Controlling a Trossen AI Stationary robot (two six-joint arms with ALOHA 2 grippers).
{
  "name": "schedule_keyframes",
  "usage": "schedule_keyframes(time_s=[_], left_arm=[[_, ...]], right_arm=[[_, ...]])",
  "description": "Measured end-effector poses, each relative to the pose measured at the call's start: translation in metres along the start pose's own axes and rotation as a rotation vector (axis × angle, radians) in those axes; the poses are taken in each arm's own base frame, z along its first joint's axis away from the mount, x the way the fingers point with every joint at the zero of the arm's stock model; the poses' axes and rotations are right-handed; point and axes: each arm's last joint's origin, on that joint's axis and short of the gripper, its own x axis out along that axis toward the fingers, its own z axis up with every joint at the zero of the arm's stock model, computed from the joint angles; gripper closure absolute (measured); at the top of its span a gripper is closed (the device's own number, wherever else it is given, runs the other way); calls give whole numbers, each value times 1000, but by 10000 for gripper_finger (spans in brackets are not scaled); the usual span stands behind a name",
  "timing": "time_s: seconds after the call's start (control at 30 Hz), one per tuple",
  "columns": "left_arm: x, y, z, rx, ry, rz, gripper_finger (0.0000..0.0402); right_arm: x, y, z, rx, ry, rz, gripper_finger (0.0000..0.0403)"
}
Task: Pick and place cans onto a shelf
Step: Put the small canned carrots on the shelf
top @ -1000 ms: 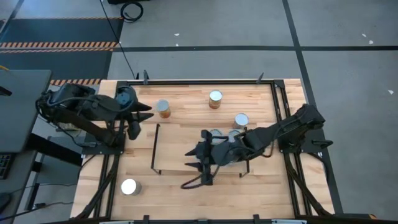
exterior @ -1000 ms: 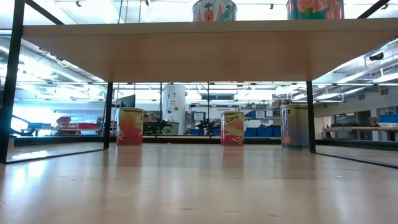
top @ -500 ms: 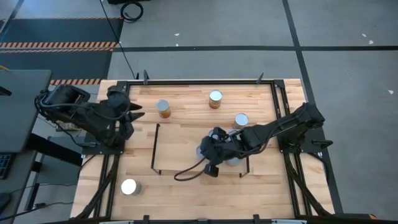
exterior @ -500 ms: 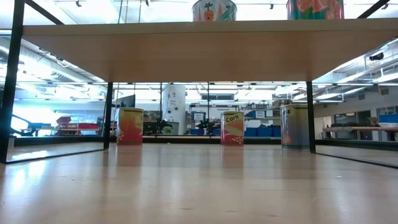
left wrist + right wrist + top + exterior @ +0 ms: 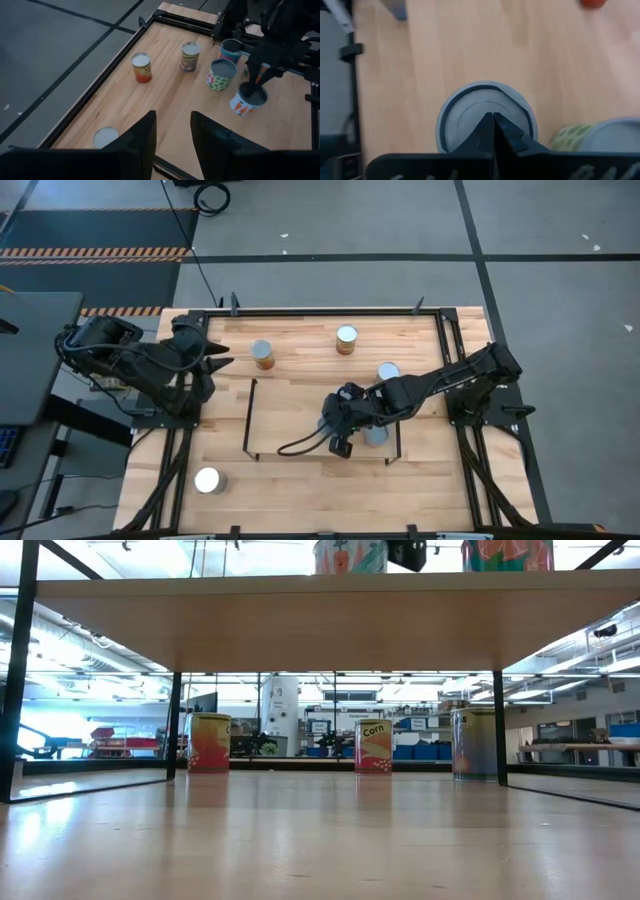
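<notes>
The shelf point(image 5: 285, 420) stands mid-table, and its board shows from below in the low view point(image 5: 320, 620). Several cans stand on it, among them a carrot-labelled can point(image 5: 248, 98), a green-labelled can point(image 5: 221, 74) and a blue one point(image 5: 231, 50). Three cans point(image 5: 262, 352) point(image 5: 346, 337) point(image 5: 388, 371) stand on the table beyond the shelf, and one point(image 5: 207, 480) stands at the near left. My right gripper point(image 5: 493, 117) is shut right above the carrot can's lid point(image 5: 470, 107). My left gripper point(image 5: 172, 137) is open and empty at the table's left edge. My right gripper's shut fingertips point(image 5: 487, 125) point down over the middle of the carrot can's lid point(image 5: 470, 107). I cannot tell whether they touch it. The can stands upright on the shelf board.
The shelf's black end frames point(image 5: 248, 418) point(image 5: 398, 442) rise at its short ends. Another can point(image 5: 375, 436) stands on the shelf close to my right arm. The left half of the shelf board is bare. Black rails point(image 5: 330, 310) edge the tabletop.
My right gripper has gone from the shelf's near edge toward the table's far right, to above the carrot can; a dark part of it now shows beside that can in the low view. My left arm has drawn back toward the table's left edge and turned a little.
</notes>
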Motion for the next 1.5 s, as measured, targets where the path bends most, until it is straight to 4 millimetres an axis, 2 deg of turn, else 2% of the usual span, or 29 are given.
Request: schedule_keyframes(time_s=[0.27, 0.53, 0.87, 1.5], left_arm=[[0, 0, 0, -10, 0, -1, 276], [0, 0, 0, -8, 3, 0, 276], [0, 0, -1, -6, 20, -19, 276], [-1, 2, -1, -12, -1, 7, 276]], right_arm=[[-5, 5, -10, 138, 100, 39, 400], [-27, -5, -19, 203, 144, -38, 400], [-17, -12, -7, 164, 94, -28, 400], [-21, -7, -12, 160, 144, 31, 400]])
